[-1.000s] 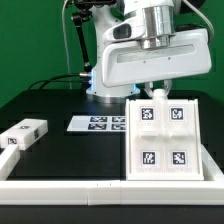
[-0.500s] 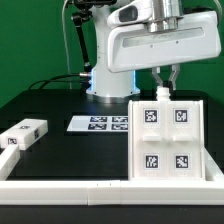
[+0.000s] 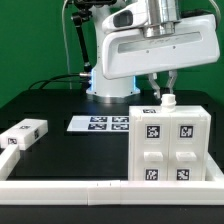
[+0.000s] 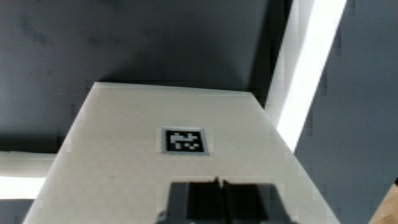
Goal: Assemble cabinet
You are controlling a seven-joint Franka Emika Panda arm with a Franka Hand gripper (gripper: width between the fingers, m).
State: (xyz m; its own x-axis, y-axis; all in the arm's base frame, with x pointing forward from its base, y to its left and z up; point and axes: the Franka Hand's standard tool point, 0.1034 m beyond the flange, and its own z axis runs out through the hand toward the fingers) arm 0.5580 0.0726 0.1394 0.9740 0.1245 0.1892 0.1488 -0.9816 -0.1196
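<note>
The cabinet (image 3: pixel 170 145) is found on the black worktop (image 3: pixel 60 152) at the exterior view's right, standing with its four-tagged face turned toward that camera and its lower edge near the white border rail (image 3: pixel 70 186) at the front. The pincer (image 3: pixel 163 90) is held behind the cabinet's upper rear edge, just beyond a small white nub (image 3: pixel 168 100) that projects there; actual contact cannot be confirmed.

In the wrist view the two fingers (image 4: pixel 191 203) are seen pressed together, with only a hairline between them and nothing visibly pinched. Beyond them a white face of the cabinet carrying a single tag (image 4: pixel 183 139) is seen stretching lengthwise away from the pincer, so the cabinet's body is judged to lie straight ahead of the fingertips, its long run in line with the wrist camera's gaze.

The coming move is judged to be an opening of the pincer; any push would be applied high on the shell, where tipping is most easily caused.

A small white tagged block (image 3: pixel 25 133) is left well apart at the exterior view's left, and the marker board (image 3: pixel 100 123) lies between it and the cabinet, nearer the robot's base.
</note>
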